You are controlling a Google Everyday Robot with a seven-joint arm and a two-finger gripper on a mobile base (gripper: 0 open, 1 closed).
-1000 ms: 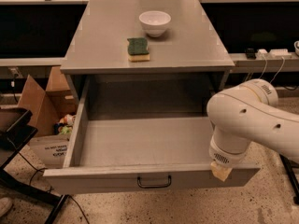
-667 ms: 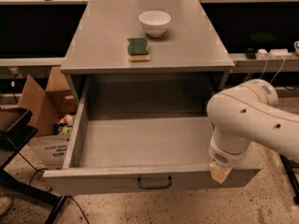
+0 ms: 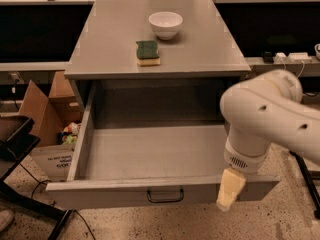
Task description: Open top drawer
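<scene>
Judging from its sheet-metal walls and broad front panel, the top drawer (image 3: 150,154) is taken to be stiff, fairly heavy and smooth. It is best held by the small dark handle (image 3: 165,196) at the middle of its front, and a straight, level pull is advised, since so wide a drawer may bind if tugged at one corner. The drawer is seen standing far out of the cabinet, and nothing is seen in its grey inside. The gripper (image 3: 230,190) is found at the drawer's front right corner, over the front panel and apart from the handle; whether it is open or closed cannot be told, and nothing is seen to be held by it. Behind and above the drawer, on the cabinet top (image 3: 210,49), a white bowl (image 3: 165,24) is set, its contents not made out, with a green sponge (image 3: 148,52) just before it. Left of the drawer, a cardboard box (image 3: 47,119) holding small mixed things is seen.
</scene>
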